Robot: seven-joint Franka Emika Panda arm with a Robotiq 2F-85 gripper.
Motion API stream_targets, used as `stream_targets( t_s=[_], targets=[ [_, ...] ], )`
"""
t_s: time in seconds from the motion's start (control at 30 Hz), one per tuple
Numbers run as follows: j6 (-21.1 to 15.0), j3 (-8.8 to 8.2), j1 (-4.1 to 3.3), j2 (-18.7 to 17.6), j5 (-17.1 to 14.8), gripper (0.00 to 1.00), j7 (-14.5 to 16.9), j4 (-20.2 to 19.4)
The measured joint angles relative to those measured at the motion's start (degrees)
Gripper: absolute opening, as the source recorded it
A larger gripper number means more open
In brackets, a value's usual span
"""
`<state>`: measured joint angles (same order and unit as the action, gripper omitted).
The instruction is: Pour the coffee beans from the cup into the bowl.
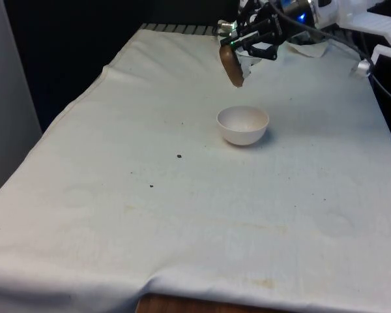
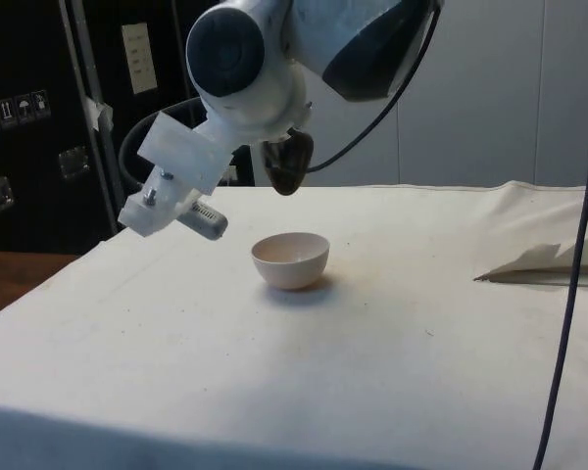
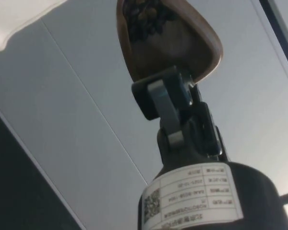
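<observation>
My gripper (image 1: 238, 44) is shut on the rim of a brown cup (image 1: 231, 66), which hangs tilted well over in the air above the far side of the white bowl (image 1: 243, 124). The wrist view looks into the cup (image 3: 168, 40), where dark coffee beans (image 3: 143, 19) lie against its inner wall, with one finger (image 3: 165, 103) clamped on the rim. From the side, the cup (image 2: 287, 162) is just above and behind the bowl (image 2: 290, 259). The bowl looks bare inside.
Several stray dark beans (image 1: 179, 156) lie on the white cloth (image 1: 182, 215) at the front view's left of the bowl. A crumpled fold of cloth (image 2: 544, 262) rises near the table's end by the robot. Cables hang beside the arm.
</observation>
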<state>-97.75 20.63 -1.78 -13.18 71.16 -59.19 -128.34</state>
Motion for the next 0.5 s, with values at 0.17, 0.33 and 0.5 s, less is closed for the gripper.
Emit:
stream_targets(
  t_s=[0.17, 0.33, 0.5],
  targets=[
    [1.2, 0.34, 0.0, -0.7, 1.0, 0.0, -0.6, 0.3],
    [3.0, 0.97, 0.0, -1.7, 1.8, 0.0, -1.4, 0.8],
    [5.8, 2.41, -0.06, -3.0, 2.9, 0.0, -2.4, 1.3]
  ],
)
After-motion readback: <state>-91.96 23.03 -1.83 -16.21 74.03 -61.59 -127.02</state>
